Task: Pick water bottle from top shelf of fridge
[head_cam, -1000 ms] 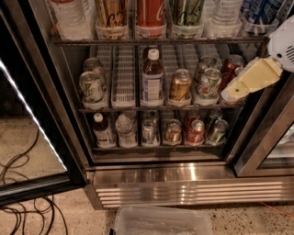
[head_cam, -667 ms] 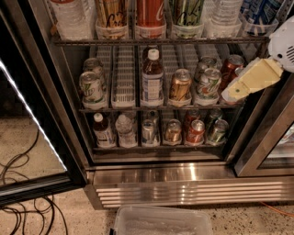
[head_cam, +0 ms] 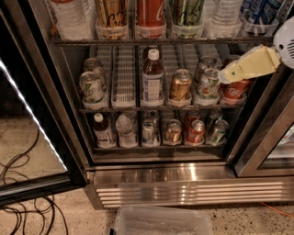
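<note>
Three wire shelves are seen in the fridge (head_cam: 183,176). On the top shelf (head_cam: 151,41), along the upper edge of the frame, the water bottle (head_cam: 223,16) is stood right of centre, its cap cut off from view. Three tall cans (head_cam: 150,16) are lined up to its left, then one second clear bottle (head_cam: 69,18). One hand (head_cam: 239,69) is held at the right edge, before a red can (head_cam: 235,89) on the middle shelf. Whether it is open or closed cannot be told.

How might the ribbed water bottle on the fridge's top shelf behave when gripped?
The water bottle has ribbed clear walls, so likely flexes if squeezed. Round-bodied, it may roll if toppled. The hand is at right, before the middle shelf.
</note>
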{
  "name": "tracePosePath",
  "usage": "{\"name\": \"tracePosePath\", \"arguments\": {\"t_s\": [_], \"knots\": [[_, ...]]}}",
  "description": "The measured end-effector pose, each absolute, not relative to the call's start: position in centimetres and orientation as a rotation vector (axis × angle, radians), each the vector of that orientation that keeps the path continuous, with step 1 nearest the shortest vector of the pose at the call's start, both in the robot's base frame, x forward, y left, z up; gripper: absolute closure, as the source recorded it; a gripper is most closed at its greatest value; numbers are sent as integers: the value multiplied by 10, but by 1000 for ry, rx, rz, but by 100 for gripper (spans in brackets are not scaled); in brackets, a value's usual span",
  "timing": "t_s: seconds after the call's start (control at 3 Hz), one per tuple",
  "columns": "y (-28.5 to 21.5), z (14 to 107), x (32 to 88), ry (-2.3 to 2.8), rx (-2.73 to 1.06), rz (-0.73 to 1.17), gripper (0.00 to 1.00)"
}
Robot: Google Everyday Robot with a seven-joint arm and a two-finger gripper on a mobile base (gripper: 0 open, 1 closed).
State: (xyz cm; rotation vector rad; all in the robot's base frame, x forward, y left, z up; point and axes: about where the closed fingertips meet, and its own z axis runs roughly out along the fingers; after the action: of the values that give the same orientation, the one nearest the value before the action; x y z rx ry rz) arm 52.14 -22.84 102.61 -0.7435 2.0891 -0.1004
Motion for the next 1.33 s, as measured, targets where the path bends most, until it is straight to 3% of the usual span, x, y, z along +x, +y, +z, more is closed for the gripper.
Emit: {"name": "tracePosePath", "arguments": {"t_s": [0.67,1.33], "knots": [[-230,1063,543,1897,-472,-66,0],[-221,1071,550,1851,-461,-56,0]]}}
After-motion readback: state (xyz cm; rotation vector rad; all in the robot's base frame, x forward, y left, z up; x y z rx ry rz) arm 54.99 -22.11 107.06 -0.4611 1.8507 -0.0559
